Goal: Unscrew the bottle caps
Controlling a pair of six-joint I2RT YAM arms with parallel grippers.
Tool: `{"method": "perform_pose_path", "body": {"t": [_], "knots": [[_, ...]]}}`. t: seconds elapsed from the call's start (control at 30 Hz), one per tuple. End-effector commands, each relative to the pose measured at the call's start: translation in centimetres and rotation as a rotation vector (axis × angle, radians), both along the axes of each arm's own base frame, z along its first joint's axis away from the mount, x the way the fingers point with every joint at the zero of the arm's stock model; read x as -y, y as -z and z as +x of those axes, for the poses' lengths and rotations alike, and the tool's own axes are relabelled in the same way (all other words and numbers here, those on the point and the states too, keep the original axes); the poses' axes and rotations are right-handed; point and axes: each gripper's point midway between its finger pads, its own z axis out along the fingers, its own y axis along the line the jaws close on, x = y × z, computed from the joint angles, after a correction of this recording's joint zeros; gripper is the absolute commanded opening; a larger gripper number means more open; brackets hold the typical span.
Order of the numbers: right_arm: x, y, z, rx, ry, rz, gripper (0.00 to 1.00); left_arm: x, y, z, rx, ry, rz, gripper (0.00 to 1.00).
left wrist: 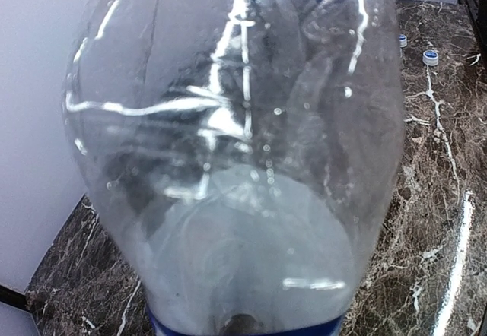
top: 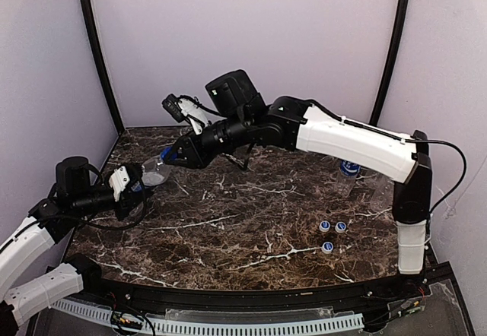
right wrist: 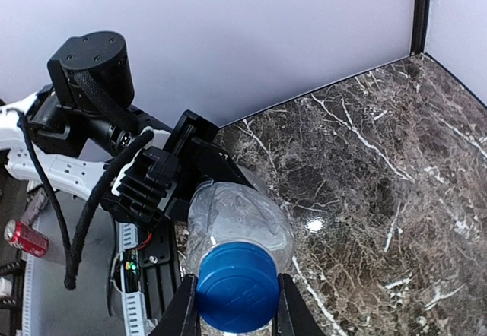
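Two grips: left fingers (right wrist: pixel 199 142) clamped round bottle (right wrist: pixel 240 214), right fingers (right wrist: pixel 185 317) pinching blue cap (right wrist: pixel 237 285); three loose caps (top: pixel 327 247) on surface (top: pixel 251 214).

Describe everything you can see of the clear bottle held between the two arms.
The bottle is small and made of clear, thin, crinkled plastic with a blue label. It is held tilted in the air, cap end higher, over the left rear part of the table, not resting on it. The left claw grips its base end. The right claw is shut on its blue cap, which sits on the neck.
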Motion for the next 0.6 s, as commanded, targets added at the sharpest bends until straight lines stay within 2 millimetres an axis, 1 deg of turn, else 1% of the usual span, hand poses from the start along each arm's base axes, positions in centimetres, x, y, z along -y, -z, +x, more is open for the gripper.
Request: {"method": "perform_pose_path", "body": {"t": [0.0,0.03,0.07,0.1,0.13,0.17,0.2,0.23,0.3,0.37,0.5,0.57], "knots": [[-0.2,-1.4,-1.3,0.082,-0.132,0.045,0.00,0.1,0.5,-0.4,-0.018,0.014,-0.002,0.24],[0.1,-1.5,-2.3,0.119,-0.203,0.055,0.00,0.3,0.5,-0.6,-0.024,0.028,-0.008,0.24],[0.7,-1.7,-3.7,0.174,-0.297,0.069,0.00,0.4,0.6,-0.9,-0.037,0.042,-0.010,0.24],[1.5,-1.5,-5.5,0.227,-0.402,0.085,0.00,1.0,0.6,-1.7,-0.045,0.094,-0.019,0.24],[2.7,-1.5,-7.7,0.275,-0.525,0.114,0.00,1.6,0.7,-2.9,-0.079,0.159,-0.035,0.24],[4.0,-1.3,-9.3,0.348,-0.620,0.137,0.00,1.8,1.1,-3.7,-0.107,0.196,-0.028,0.24],[5.0,-0.7,-10.4,0.422,-0.684,0.147,0.00,2.3,1.0,-4.8,-0.127,0.255,-0.046,0.24],[6.0,0.0,-11.2,0.492,-0.729,0.145,0.00,2.5,1.0,-5.4,-0.123,0.291,-0.038,0.24],[7.4,1.4,-11.9,0.626,-0.787,0.116,0.00,2.5,2.2,-7.2,-0.180,0.354,-0.015,0.25],[8.1,2.5,-11.9,0.731,-0.820,0.064,0.00,2.2,2.9,-8.3,-0.188,0.399,0.024,0.25],[8.5,4.2,-11.1,0.875,-0.850,-0.065,0.00,1.4,4.6,-9.9,-0.169,0.473,0.140,0.25],[8.6,5.0,-10.2,0.977,-0.848,-0.136,0.00,1.0,5.3,-10.3,-0.160,0.492,0.189,0.25]]}}
